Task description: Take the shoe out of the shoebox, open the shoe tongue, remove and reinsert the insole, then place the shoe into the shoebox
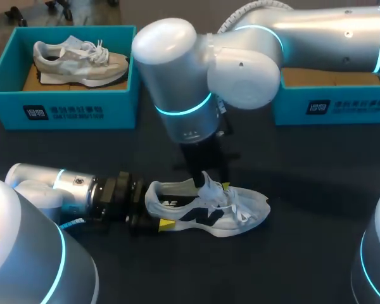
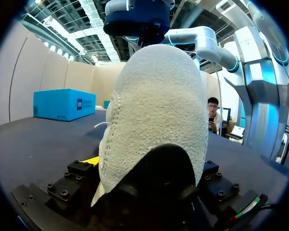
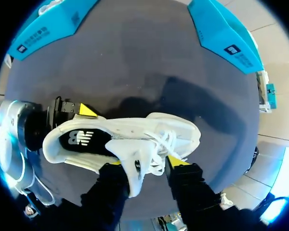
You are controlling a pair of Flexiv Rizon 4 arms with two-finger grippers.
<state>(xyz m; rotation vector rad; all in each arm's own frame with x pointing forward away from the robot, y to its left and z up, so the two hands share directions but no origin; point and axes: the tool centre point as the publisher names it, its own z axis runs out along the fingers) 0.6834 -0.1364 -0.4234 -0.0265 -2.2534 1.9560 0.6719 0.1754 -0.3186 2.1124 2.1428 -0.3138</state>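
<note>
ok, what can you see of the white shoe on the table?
The white shoe is a lace-up trainer, knit-looking, with a dark side panel and white sole, upright on the dark table, toe toward my right. Its tongue stands raised; laces lie loose. The left hand clamps the heel from both sides; the right hand sits over the tongue from above.

A white-and-black mesh sneaker [image 1: 199, 212] lies near the dark counter's [image 1: 304, 164] front edge, its heel between the left jaws. The silver right arm [image 1: 177, 76] stands over its tongue.
</note>
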